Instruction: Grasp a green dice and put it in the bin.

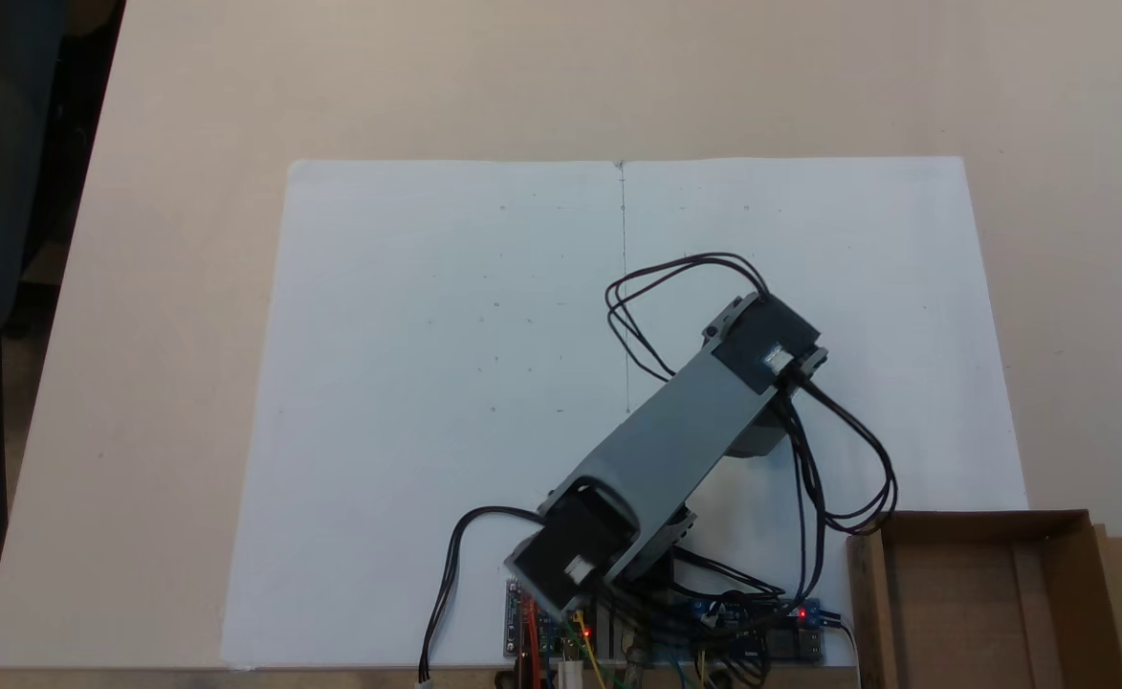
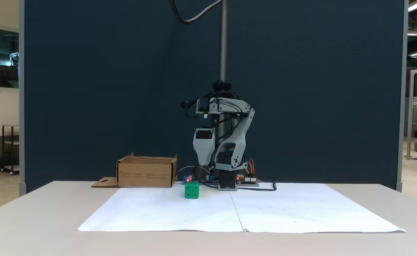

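The green dice (image 2: 191, 190) stands on the white paper (image 2: 300, 209), just in front of the arm's base. The bin (image 2: 146, 172) is an open brown cardboard box to the dice's left in that fixed view; in the fixed view from above, the bin (image 1: 1063, 574) sits at the lower right corner. The arm is folded over its base, and the gripper (image 2: 205, 164) hangs pointing down, above and slightly behind the dice, not touching it. Its jaws overlap, so I cannot tell their state. From above, the folded arm (image 1: 675, 431) covers the dice.
The white paper (image 1: 446, 383) covers most of the beige table. Circuit boards and loose cables (image 1: 714, 622) lie by the base at the table's edge. A flat cardboard flap (image 2: 104, 183) lies beside the bin. A dark blue partition (image 2: 318, 89) stands behind.
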`<state>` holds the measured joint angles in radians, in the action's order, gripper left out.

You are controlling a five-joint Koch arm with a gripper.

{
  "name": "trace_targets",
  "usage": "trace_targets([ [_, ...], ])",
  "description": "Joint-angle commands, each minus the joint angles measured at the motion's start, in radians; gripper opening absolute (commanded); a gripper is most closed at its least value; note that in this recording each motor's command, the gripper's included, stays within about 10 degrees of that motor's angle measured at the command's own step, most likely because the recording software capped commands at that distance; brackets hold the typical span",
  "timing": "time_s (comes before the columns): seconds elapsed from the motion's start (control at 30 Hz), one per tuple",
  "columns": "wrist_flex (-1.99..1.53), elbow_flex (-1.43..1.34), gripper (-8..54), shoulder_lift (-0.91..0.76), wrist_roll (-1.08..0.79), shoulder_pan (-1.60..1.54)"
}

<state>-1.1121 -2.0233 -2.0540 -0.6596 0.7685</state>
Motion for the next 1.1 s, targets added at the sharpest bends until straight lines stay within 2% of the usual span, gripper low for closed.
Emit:
trace_targets([
  [0.0,0.038,0.066,46.0,0.028,-0.071,0.015],
  [0.4,0.087,0.066,46.2,0.138,-0.081,0.04],
  [0.73,0.123,0.067,46.8,0.175,-0.233,0.061],
  [1.07,0.166,0.067,46.6,0.225,-0.23,0.081],
])
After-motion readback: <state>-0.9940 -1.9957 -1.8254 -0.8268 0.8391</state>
